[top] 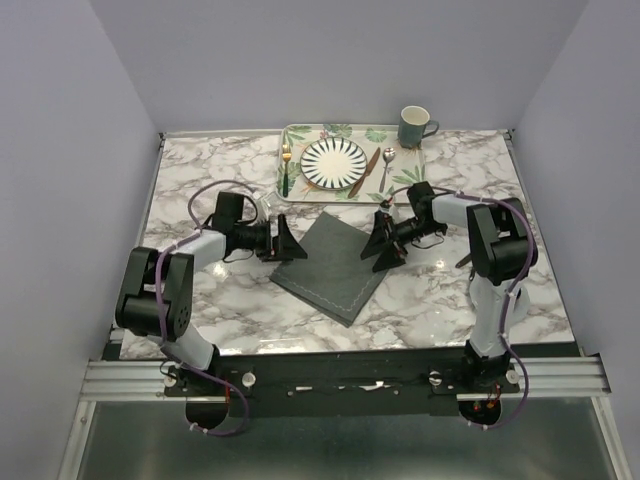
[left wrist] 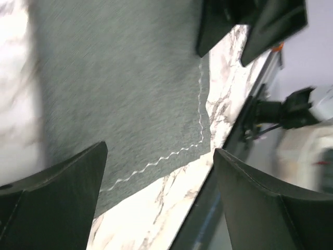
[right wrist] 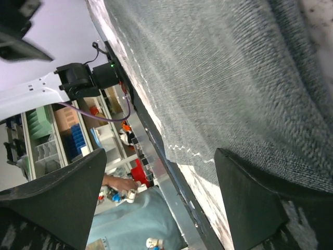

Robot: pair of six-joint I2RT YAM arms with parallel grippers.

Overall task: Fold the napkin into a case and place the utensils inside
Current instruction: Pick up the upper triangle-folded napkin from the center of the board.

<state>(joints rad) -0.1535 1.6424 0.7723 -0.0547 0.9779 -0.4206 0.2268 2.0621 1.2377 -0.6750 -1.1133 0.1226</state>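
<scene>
The dark grey napkin [top: 331,263] lies flat on the marble table, turned like a diamond, its pale stitched border visible in the left wrist view [left wrist: 119,94]. My left gripper [top: 287,241] hovers low at its left edge, open, with nothing between the fingers [left wrist: 161,200]. Opposite it, my right gripper [top: 384,245] stands at the napkin's right edge, also open and holding nothing [right wrist: 158,200]; grey cloth [right wrist: 223,78] fills about half its view. The utensils lie on the tray: the fork [top: 286,168] left of the plate, the knife [top: 365,172] and spoon [top: 386,168] to its right.
A leaf-patterned tray [top: 300,135] at the back carries a striped plate [top: 334,162]. A green mug [top: 414,127] stands at its right end. The table's near edge with a metal rail [top: 340,375] runs just behind the arm bases.
</scene>
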